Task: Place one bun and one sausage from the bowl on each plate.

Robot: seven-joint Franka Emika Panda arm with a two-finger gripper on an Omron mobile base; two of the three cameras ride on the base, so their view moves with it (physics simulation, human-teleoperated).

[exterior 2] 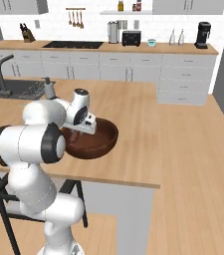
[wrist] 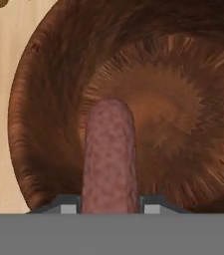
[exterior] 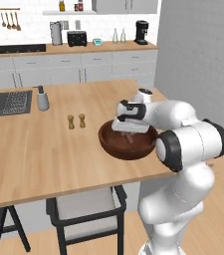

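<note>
Here's the claw (wrist: 110, 206) down inside the dark wooden bowl (wrist: 44, 99), and its two tips sit tight against either side of a pinkish-brown sausage (wrist: 109, 154) — clamped on it, no gap showing on either flank. In the hand view the sausage runs straight out from between the tips, its rounded end over the pale starburst grain of the bowl's floor; whether it rests on the wood or hangs just clear of it, I cannot tell. From the left base view the arm bends low over the bowl (exterior: 114, 144), the hand dipping in past the rim so the claw (exterior: 129, 130) sits inside, its tips visible above the near wall. The right base view gives the same picture from the other side: bowl (exterior 2: 103, 144) near the front edge of the wooden worktop (exterior 2: 128, 112), the hand tilted down into it. Further left on the worktop (exterior: 44, 144) stand two small brown shakers (exterior: 76, 121) side by side, well apart from the bowl, and a grey soap dispenser (exterior: 43, 98) beside the sink (exterior: 9, 102).
</note>
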